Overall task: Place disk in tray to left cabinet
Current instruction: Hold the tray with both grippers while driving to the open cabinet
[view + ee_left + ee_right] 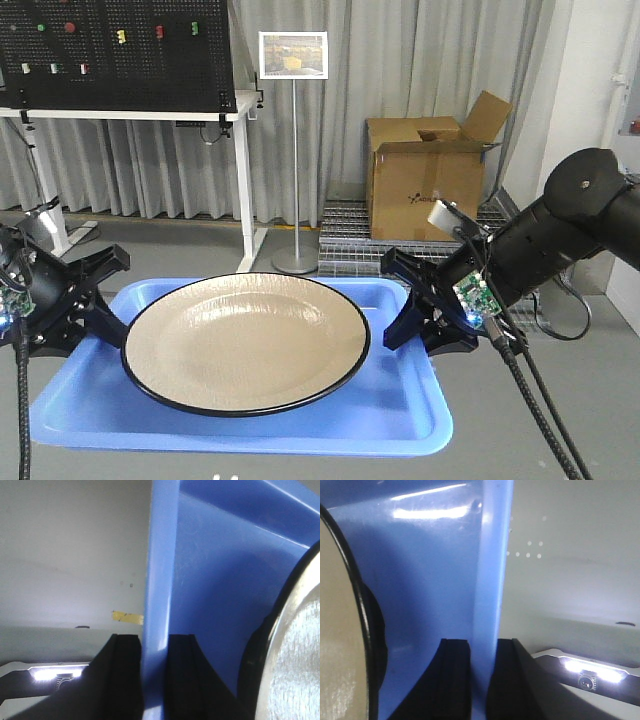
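The tan disk [245,340] with a thin black rim lies flat in the blue tray [400,405], which is held up off the floor. My left gripper [100,322] is shut on the tray's left rim. My right gripper [412,318] is shut on its right rim. In the left wrist view the black fingers [125,675] pinch the blue rim [157,580], with the disk's edge [295,655] at the right. In the right wrist view the fingers [455,680] pinch the rim [490,580], with the disk [337,630] at the left. The left cabinet is out of view.
A white table with a black pegboard [120,50] stands at the back left. A sign on a stand [294,150] is behind the tray. An open cardboard box [425,180] sits on a metal grate at the back right. Grey curtains hang behind.
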Controlling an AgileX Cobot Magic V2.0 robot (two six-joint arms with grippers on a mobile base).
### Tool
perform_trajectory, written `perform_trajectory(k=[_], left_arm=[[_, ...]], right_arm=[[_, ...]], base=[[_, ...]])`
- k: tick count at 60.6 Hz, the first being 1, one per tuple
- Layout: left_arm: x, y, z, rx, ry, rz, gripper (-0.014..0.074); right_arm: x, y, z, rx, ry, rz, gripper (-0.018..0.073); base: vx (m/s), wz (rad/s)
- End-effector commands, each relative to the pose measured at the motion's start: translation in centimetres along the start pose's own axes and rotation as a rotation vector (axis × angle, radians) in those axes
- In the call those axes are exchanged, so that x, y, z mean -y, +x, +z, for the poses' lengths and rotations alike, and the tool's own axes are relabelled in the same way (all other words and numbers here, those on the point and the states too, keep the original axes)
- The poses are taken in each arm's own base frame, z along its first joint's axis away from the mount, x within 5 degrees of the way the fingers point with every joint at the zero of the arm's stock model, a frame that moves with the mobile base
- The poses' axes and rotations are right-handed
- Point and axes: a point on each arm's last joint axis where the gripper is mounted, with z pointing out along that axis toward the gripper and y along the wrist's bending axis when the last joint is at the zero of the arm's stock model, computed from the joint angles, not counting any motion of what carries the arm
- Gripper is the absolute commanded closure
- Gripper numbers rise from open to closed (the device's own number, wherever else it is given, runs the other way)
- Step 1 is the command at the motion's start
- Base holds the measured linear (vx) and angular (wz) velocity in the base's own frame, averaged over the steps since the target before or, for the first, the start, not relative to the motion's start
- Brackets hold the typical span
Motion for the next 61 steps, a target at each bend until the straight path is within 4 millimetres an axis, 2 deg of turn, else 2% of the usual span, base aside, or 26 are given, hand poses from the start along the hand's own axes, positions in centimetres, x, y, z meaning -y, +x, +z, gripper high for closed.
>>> perform_trajectory(k=[1, 61], left_arm=[[4.40, 1.47, -2.81, 0.006, 0.252, -0.018, 0.0596], [4.41, 1.46, -2.81, 0.007, 0.252, -0.018, 0.0596]], right_arm=[[-4.80, 1.19, -2.90, 0.046, -0.248, -0.016, 0.0560], [-4.80, 1.17, -2.90, 0.048, -0.248, -0.016, 0.0560]], base=[[0.64, -0.02], [0.59, -0.05]])
